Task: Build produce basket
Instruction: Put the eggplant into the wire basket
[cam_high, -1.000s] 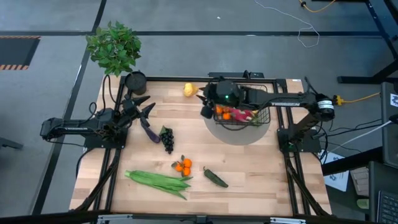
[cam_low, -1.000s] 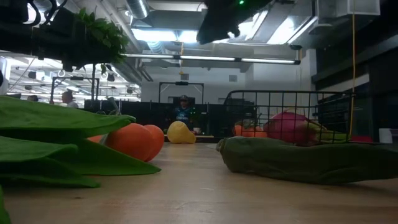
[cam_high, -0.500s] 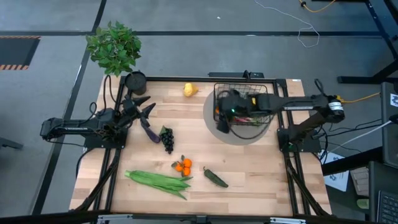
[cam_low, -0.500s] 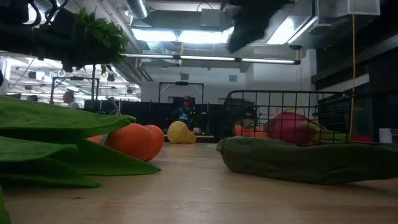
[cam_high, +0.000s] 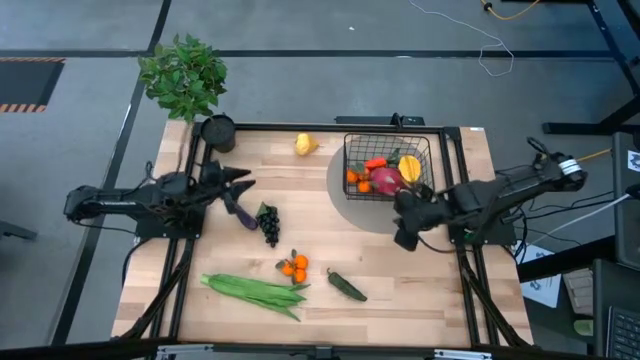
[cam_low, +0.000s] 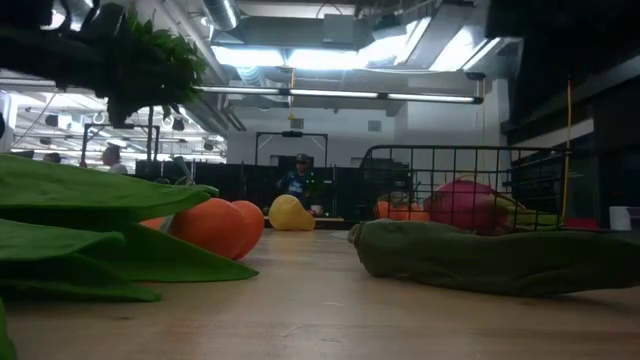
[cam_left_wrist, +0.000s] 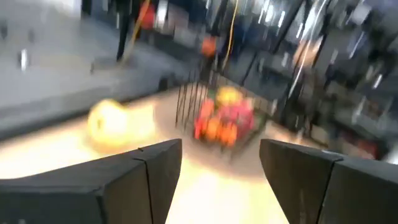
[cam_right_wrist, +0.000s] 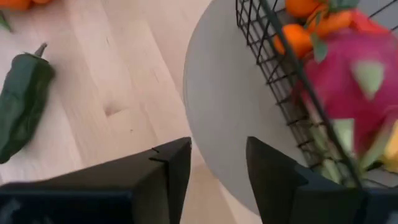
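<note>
Since the earlier frames, the right gripper (cam_high: 404, 238) has been drawn back from over the basket (cam_high: 352, 148) and is now hung just off that basket's near corner, over the grey round mat (cam_high: 355, 212). Its jaws are seen parted with nothing between them. From those jaws the green pepper (cam_high: 346, 286) is found nearest, lying on the bare wood well apart from the basket on its near side, long axis slanted, stem end turned toward the orange cluster (cam_high: 294, 267) and the green beans (cam_high: 255, 291).

At the far side of the table from the basket, the left gripper (cam_high: 238, 182) is held with its jaws wide and empty, right beside the eggplant (cam_high: 238, 211) and the dark grapes (cam_high: 269, 224); the yellow pear lies between that gripper and the basket. The basket already holds a dragon fruit (cam_high: 385, 180), a starfruit (cam_high: 409, 166) and orange pieces.

The pepper is judged the right arm's piece, the eggplant the left's.
</note>
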